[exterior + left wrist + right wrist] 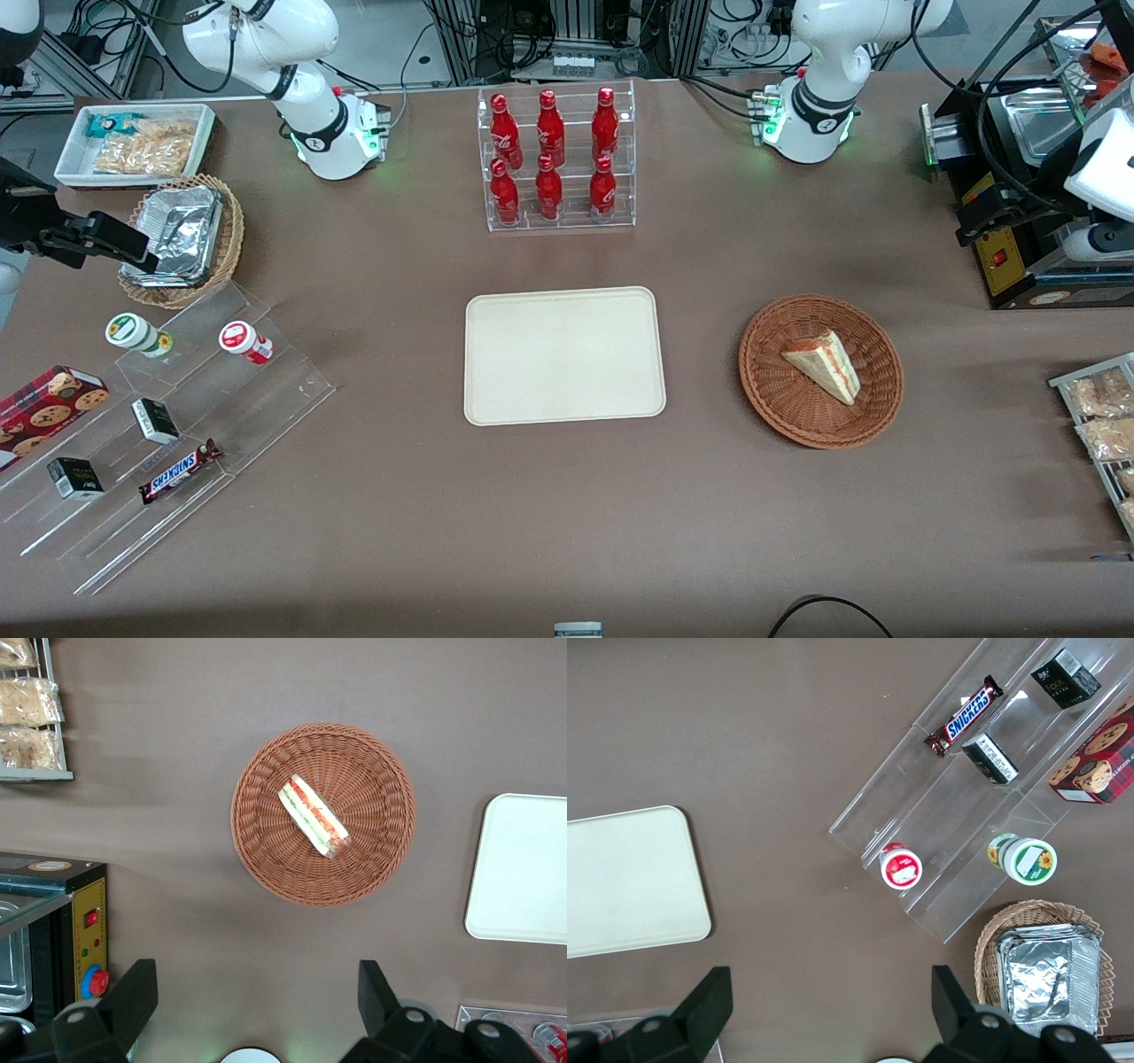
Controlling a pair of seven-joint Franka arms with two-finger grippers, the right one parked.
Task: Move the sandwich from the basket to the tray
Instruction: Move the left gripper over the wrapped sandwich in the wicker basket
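Gripper [252, 992] open high up, off to the side of sandwich [313, 816] in basket [266, 850]

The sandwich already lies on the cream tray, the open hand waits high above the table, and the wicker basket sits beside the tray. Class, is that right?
Not quite: the sandwich lies in the basket, not on the tray, which the front view shows bare. The rest holds: the open hand waits high above the table, and the basket sits beside the tray.
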